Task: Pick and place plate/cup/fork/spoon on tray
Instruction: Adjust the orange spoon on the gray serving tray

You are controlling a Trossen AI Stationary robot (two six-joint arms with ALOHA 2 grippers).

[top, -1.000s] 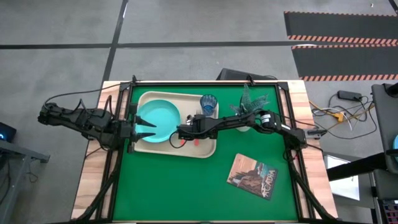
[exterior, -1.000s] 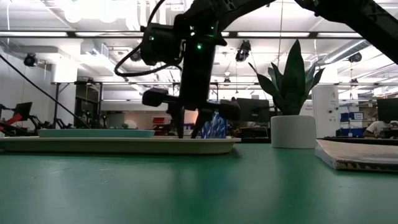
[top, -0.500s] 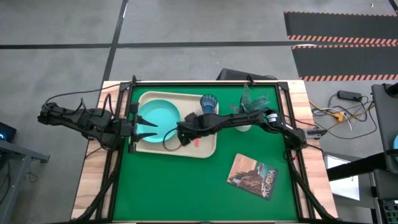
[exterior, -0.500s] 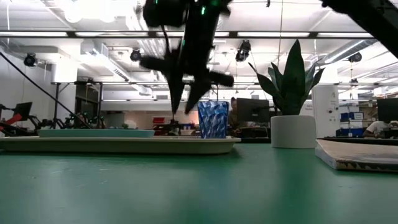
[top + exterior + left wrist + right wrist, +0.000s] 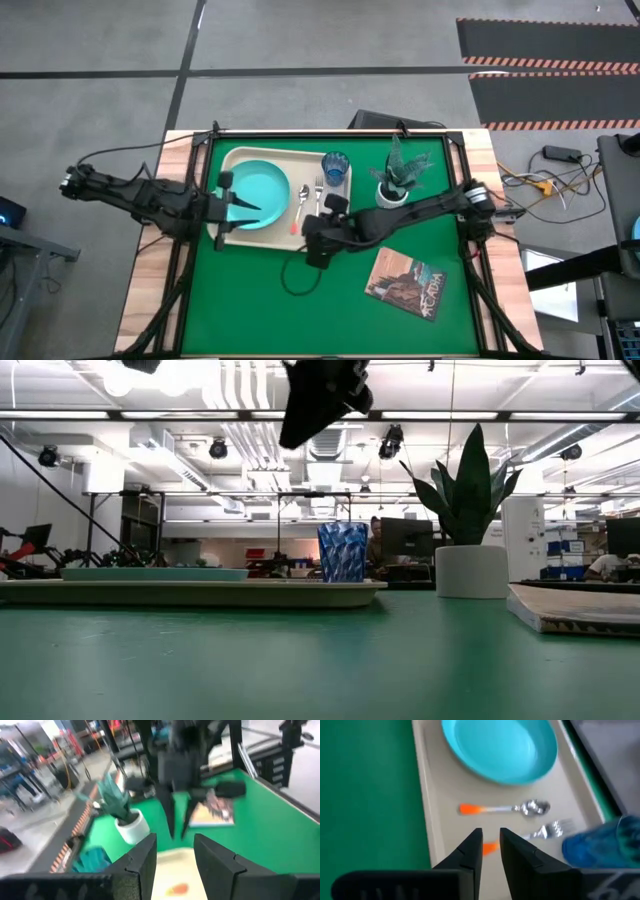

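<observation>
The beige tray (image 5: 335,240) lies at the table's far left. On it are the teal plate (image 5: 255,188), the blue cup (image 5: 335,167), the spoon (image 5: 502,809) and the fork (image 5: 547,829), both with their orange handles toward the near edge. My right gripper (image 5: 308,248) hangs high over the tray's near right corner, open by a narrow gap and empty; it also shows in its own wrist view (image 5: 491,845) and at the top of the low view (image 5: 320,390). My left gripper (image 5: 240,207) is open over the plate's near edge and holds nothing.
A white pot with a green plant (image 5: 395,185) stands right of the tray at the back. A picture-covered book (image 5: 405,283) lies on the green mat at the near right. The near half of the mat is otherwise bare.
My right gripper has risen from the tray's floor and drawn back toward the near edge, still over the tray's near right corner. The fork and spoon lie still on the tray.
</observation>
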